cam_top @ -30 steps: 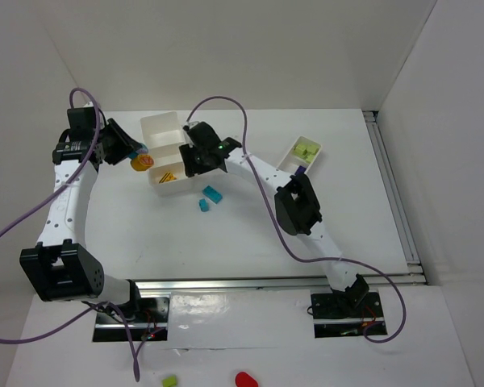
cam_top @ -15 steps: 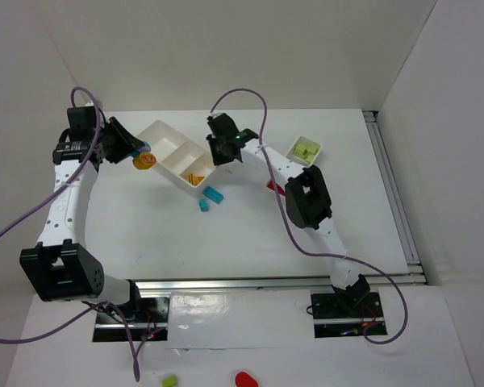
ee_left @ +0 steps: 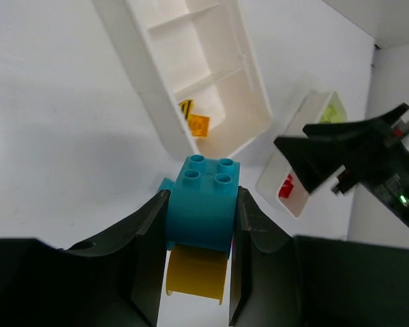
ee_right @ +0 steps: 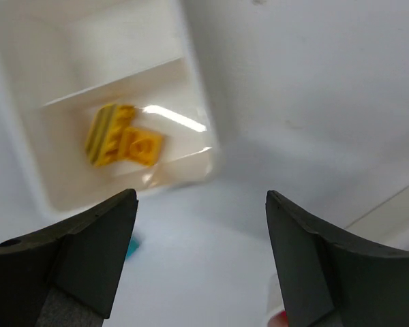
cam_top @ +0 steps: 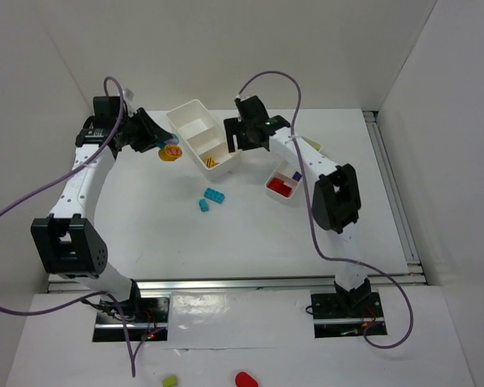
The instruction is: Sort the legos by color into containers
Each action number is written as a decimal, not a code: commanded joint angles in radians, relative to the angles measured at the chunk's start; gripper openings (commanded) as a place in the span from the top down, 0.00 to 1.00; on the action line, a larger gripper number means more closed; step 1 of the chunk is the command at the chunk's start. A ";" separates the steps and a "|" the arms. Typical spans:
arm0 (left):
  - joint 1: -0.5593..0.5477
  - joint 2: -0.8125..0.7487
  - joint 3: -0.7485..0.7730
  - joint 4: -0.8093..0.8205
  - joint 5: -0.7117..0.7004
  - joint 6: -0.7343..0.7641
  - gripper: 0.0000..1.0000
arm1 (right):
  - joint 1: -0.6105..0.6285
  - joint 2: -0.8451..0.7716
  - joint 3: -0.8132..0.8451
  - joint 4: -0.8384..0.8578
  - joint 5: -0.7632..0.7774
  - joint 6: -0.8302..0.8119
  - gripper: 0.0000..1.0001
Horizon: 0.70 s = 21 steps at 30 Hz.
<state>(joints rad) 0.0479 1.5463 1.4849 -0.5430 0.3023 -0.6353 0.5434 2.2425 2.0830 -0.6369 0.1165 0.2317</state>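
White tabletop (cam_top: 250,242): left gripper (ee_left: 199,208) at ten o'clock clamps a cyan brick (ee_left: 204,194); right gripper (ee_right: 201,197), spread wide, empty, hovers over yellow bricks (ee_right: 125,136) in divided tray (ee_right: 198,95).

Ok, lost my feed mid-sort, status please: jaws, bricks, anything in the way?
Left jaws shut on cyan brick, yellow piece beneath. Right jaws open, empty, over tray cell holding yellow bricks. Two loose cyan bricks on table, nothing blocking.

White table (cam_top: 226,242), lime bit (cam_top: 170,380), red bit (cam_top: 245,378), metal rail (cam_top: 395,193)
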 commanded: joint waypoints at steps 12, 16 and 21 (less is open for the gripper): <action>-0.005 0.075 -0.084 0.633 0.653 -0.181 1.00 | -0.022 -0.339 -0.296 0.540 -0.980 0.138 0.08; -0.005 0.075 -0.116 0.787 0.739 -0.263 1.00 | -0.013 -0.287 -0.252 0.563 -1.003 0.176 0.06; -0.005 0.066 -0.140 0.877 0.762 -0.319 1.00 | -0.013 -0.241 -0.216 0.601 -1.005 0.218 0.06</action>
<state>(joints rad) 0.0422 1.6363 1.3590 0.1749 0.9836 -0.8959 0.5240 1.9884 1.8091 -0.1371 -0.8330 0.4023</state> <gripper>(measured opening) 0.436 0.938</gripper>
